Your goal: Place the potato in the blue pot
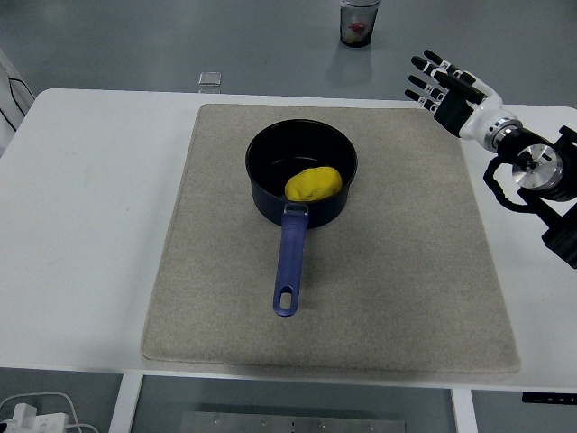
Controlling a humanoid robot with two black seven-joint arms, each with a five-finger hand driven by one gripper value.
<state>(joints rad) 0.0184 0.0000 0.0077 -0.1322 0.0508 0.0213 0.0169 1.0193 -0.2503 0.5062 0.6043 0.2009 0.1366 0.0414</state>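
Note:
A yellow potato (314, 183) lies inside the dark blue pot (301, 171), against its near wall. The pot stands on a beige mat (330, 244), and its blue handle (288, 264) points toward the table's near edge. My right hand (444, 87) hovers at the mat's far right corner, well to the right of the pot. Its fingers (424, 79) are spread and hold nothing. The left arm does not show.
A small clear cube (209, 81) sits just past the white table's far edge, beyond the mat's far left corner. A glass cup (359, 23) with something red in it stands past the table's far edge. White cables (36, 410) lie below the table's near left corner.

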